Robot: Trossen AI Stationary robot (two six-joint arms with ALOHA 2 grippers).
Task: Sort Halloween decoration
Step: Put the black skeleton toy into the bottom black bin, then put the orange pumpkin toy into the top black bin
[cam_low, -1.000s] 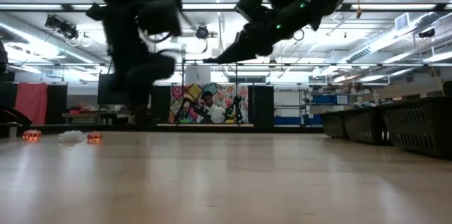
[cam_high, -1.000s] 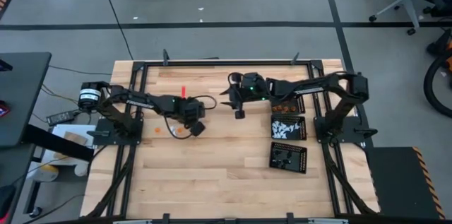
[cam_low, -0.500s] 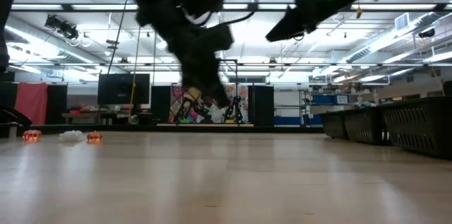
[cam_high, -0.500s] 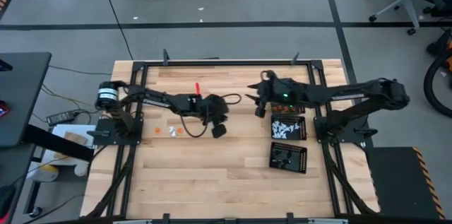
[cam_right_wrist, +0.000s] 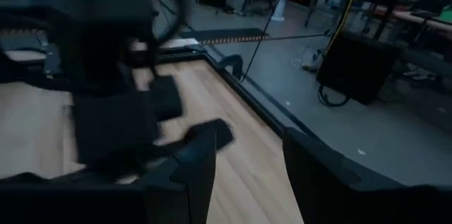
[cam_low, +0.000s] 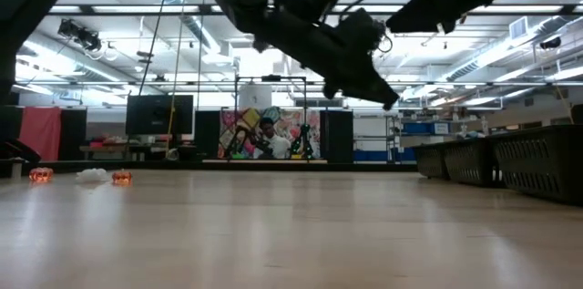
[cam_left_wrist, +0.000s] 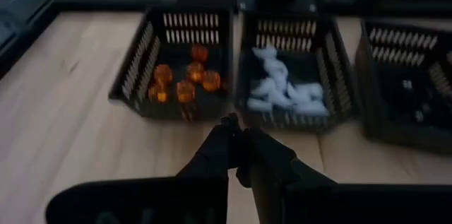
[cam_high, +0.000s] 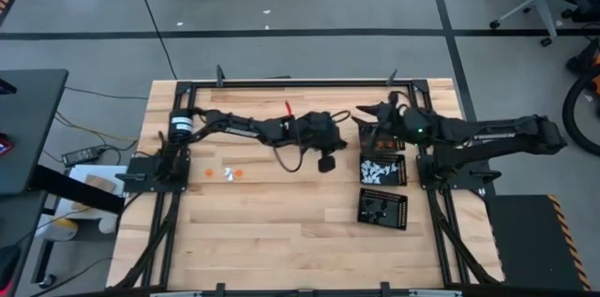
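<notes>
While L pincer (cam_left_wrist: 236, 126) pressed together | orange pieces (cam_left_wrist: 185, 79) just ahead, in tray (cam_left_wrist: 138, 68)

No readable text, labels, brands or numbers anywhere in these views.

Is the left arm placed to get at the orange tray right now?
Probably yes: the left tool hangs shut just short of the orange tray, nothing between them. The right tool hovers nearby.
</notes>
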